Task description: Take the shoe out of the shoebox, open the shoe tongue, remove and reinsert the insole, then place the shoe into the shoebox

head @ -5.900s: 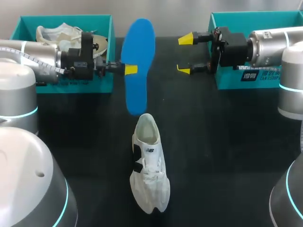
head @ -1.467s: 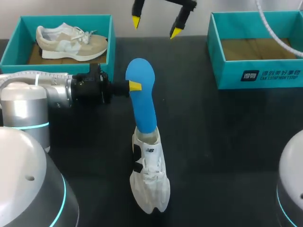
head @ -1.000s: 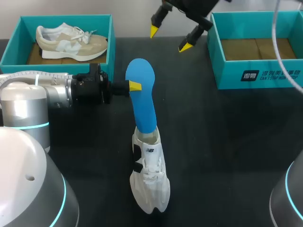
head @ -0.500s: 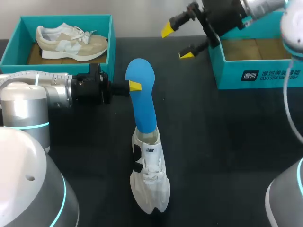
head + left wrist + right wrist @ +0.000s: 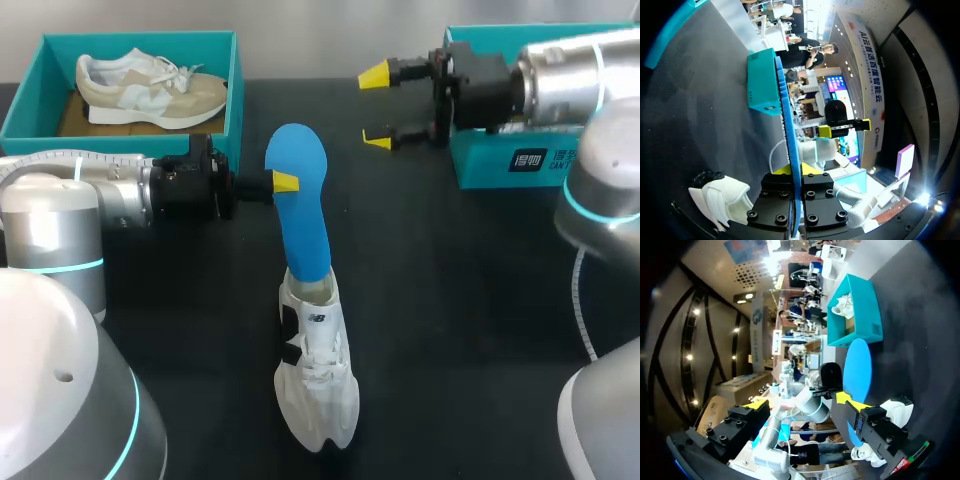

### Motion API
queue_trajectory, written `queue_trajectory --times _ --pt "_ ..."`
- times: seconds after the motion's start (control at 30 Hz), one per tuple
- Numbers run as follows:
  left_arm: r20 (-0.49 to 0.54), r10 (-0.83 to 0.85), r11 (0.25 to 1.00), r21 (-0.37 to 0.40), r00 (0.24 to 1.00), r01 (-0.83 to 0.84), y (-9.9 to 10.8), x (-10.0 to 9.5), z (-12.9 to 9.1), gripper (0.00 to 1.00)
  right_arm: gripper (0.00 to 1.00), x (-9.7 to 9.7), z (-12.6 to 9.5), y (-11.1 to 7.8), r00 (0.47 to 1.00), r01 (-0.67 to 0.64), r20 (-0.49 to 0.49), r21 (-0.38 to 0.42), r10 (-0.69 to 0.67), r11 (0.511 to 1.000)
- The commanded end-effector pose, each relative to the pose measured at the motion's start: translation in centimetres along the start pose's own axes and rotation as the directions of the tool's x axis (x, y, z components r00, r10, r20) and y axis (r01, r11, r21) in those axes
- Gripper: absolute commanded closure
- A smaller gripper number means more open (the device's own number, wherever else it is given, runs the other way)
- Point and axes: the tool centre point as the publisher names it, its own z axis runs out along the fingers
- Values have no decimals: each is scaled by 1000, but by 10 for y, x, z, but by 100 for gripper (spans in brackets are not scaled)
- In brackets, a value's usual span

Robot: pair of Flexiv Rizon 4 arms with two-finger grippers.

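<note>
Two steps are judged done: the white shoe [image 5: 316, 375] lies out on the table, near the middle, and the blue insole [image 5: 303, 215] is out of it. In the head view the insole's near end is tucked into the shoe's opening, while its far part is clamped by the left gripper [image 5: 283, 181]. The right gripper [image 5: 376, 107] is held spread and empty, to the far right by the right shoebox [image 5: 480, 165]. Seating the insole and boxing the shoe are judged left to do.

In the left wrist view the insole [image 5: 785, 120] is seen edge-on, thin and straight, pinched in the left gripper [image 5: 792, 172].

In the right wrist view the insole [image 5: 857, 370] is shown broad, smooth and round-ended, ahead of the spread right gripper [image 5: 802, 402].
</note>
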Motion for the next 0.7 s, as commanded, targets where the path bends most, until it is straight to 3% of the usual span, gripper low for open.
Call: queue_trajectory --times 0.03,0.43,0.7 --pt "0 0 1000 2 1000 0 1 0 0 100 0 -5 5 -1 973 -5 -230 -4 4 1000" --pt "0 0 1000 2 1000 0 1 0 0 100 0 11 2 4 995 -21 -98 -3 21 1000" --pt "0 0 1000 2 1000 0 1 0 0 100 0 11 0 3 996 -33 -87 -7 32 999"
